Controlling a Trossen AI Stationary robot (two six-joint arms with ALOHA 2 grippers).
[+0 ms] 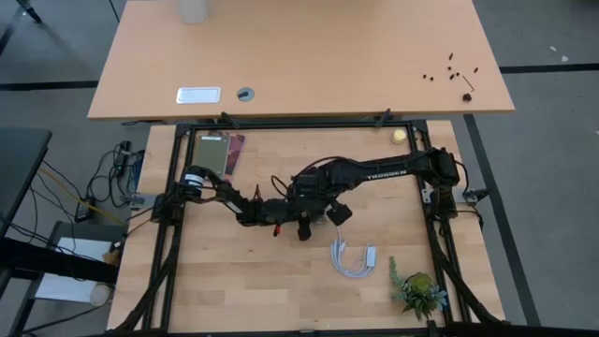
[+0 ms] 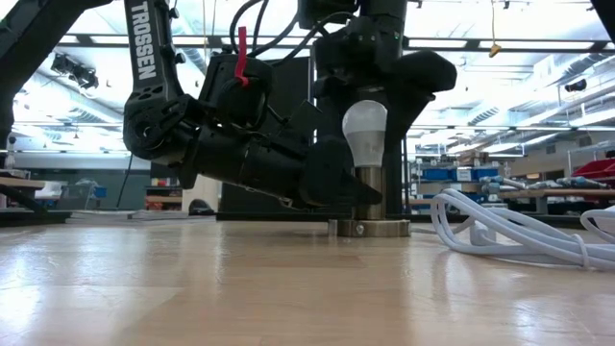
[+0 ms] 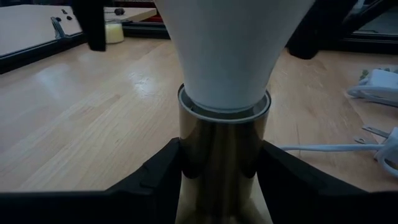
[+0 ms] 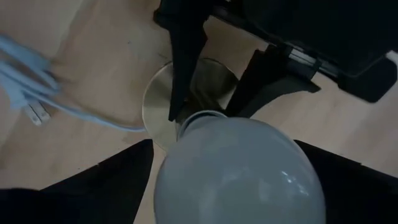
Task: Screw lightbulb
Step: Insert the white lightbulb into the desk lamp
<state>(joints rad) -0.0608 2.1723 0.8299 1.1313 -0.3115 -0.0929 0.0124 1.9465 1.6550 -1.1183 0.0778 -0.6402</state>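
The frosted-white lightbulb (image 2: 365,130) stands upright with its base in the metal socket tube (image 2: 369,197), which rises from a round flat disc (image 2: 370,228) on the wooden table. My left gripper (image 2: 336,187) reaches in level from the table's left and is shut on the socket tube. My right gripper (image 2: 370,88) comes down from above onto the bulb's dome (image 4: 239,171). In the high view both grippers meet mid-table (image 1: 318,213). My left gripper pinches the socket tube (image 3: 224,155) between its two fingers (image 3: 163,168), just below the tube's rim. The fingers come level from the table's left. The socket stands upright with its disc on the table. My right gripper has the bulb's rounded upper part (image 4: 186,162) between its two fingers (image 4: 121,180), pointing down from above. In the low view only the fingers' free ends reach the dome. The bulb sits upright in the socket.
A coiled white cable with plug (image 1: 351,262) lies just right of the socket toward the near edge and shows in the low view (image 2: 500,231). A small potted plant (image 1: 419,292) stands near right. A phone-like object (image 1: 217,153) lies far left.
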